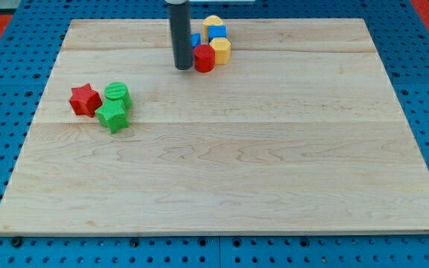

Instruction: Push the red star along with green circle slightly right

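Observation:
The red star (85, 99) lies at the view's left on the wooden board (222, 179). The green circle (118, 94) sits just right of it, touching or nearly touching. A green star (113, 116) lies just below the circle. My tip (183, 68) is near the view's top centre, far up and right of the red star, right beside a red cylinder (203, 58).
A cluster stands right of my tip at the view's top: the red cylinder, a yellow hexagon (220, 49), a blue block (216, 33), a yellow block (213, 21) behind it, and another blue piece (196, 39) partly hidden by the rod.

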{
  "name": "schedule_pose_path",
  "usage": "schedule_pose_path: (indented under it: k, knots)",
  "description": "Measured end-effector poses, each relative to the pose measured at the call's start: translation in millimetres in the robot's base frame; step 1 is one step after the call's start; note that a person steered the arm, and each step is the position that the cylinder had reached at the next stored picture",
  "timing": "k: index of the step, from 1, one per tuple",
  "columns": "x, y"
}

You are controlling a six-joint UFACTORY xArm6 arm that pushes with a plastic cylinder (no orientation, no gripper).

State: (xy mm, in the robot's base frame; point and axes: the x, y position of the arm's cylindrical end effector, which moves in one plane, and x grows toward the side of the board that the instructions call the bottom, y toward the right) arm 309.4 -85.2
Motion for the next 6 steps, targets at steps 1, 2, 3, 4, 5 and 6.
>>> schedule_pose_path:
  k: [1,2,3,4,5,6]
  knots:
    - [-29,-103]
    - [5,-195]
    - [78,-208]
    - [114,-192]
    - [122,-117]
    - [107,-143]
